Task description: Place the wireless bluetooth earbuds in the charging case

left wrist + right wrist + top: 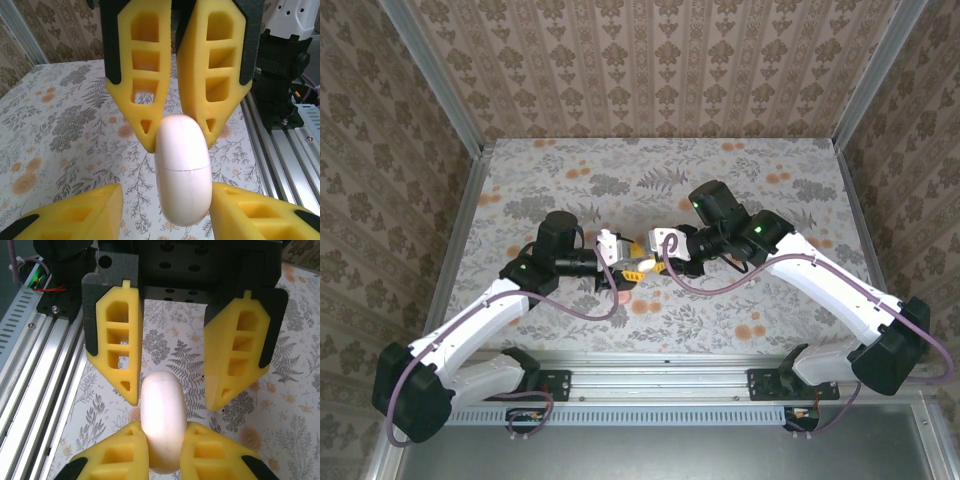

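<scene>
Charging case (162,405), closed, sits clenched in right tool (164,427); left tool (167,189) released around it.

Even, soft daylight throughout; faint shadows under the arms, wrist views softly blurred up close.

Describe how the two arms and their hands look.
The left arm and right arm have white links between bulky black joint housings that carry small green lights. A purple cable loops loosely along each. The left hand and right hand each have two yellow wedge-shaped fingers with rectangular and triangular cut-outs, backed by black plates.
</scene>
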